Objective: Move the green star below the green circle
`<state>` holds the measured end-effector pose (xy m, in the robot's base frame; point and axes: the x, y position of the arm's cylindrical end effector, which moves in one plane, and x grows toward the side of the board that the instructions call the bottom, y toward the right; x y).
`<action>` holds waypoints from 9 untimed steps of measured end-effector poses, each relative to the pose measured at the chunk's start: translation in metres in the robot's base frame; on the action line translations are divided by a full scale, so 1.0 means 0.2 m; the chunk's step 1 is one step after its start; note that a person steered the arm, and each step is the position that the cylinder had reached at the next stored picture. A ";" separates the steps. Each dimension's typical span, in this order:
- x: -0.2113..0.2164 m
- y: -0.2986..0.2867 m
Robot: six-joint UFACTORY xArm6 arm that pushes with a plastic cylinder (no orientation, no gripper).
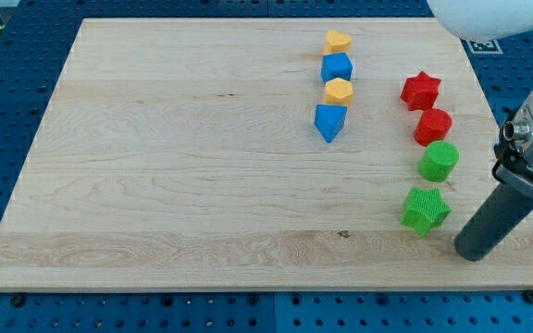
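The green star [425,210] lies on the wooden board near the view's right, directly below the green circle [440,161], a small gap between them. My tip [473,252] rests on the board just to the right of and slightly below the green star, not touching it. The dark rod slants up toward the view's right edge.
A red star [421,90] and a red circle [432,126] stand above the green circle. A column in the upper middle holds a yellow block [338,41], a blue block [337,67], a yellow hexagon [339,91] and a blue block [329,121]. The board's right edge [526,185] is close.
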<state>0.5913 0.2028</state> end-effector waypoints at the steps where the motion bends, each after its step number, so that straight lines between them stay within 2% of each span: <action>1: 0.06 -0.06; 5: 0.08 -0.09; 7: -0.12 -0.40; 8: -0.14 -0.25; 9: -0.12 -0.29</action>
<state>0.5681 0.1449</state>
